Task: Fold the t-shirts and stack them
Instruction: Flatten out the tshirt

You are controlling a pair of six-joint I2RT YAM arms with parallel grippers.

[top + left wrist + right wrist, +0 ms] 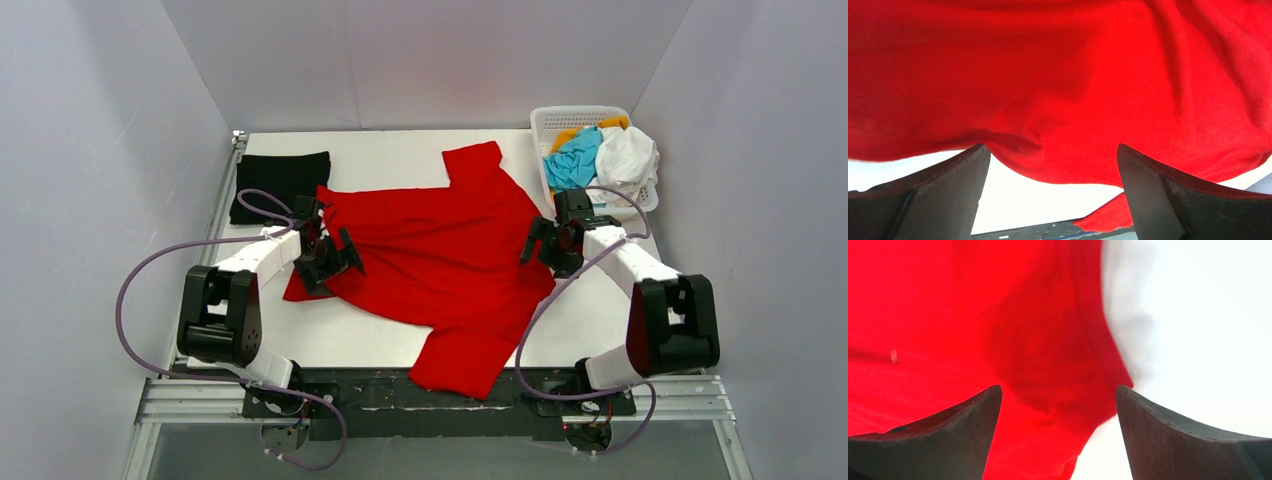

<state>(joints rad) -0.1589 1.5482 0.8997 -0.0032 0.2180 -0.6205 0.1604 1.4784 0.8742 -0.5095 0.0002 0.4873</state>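
A large bright red t-shirt [440, 255] lies spread and rumpled across the middle of the white table, one sleeve hanging over the near edge. It fills the left wrist view [1058, 85] and the left part of the right wrist view [973, 330]. My left gripper [335, 257] is open over the shirt's left edge, with nothing between its jaws. My right gripper [545, 245] is open over the shirt's right edge, also empty. A black folded t-shirt [282, 184] lies at the far left. Cyan [572, 160], white [628, 158] and orange [612, 123] shirts are heaped at the far right.
A white plastic lattice basket [560, 117] at the far right corner holds the heaped shirts. White walls close in the table on three sides. A metal rail [222, 190] runs along the left edge. The dark front edge [390, 390] lies near the arm bases.
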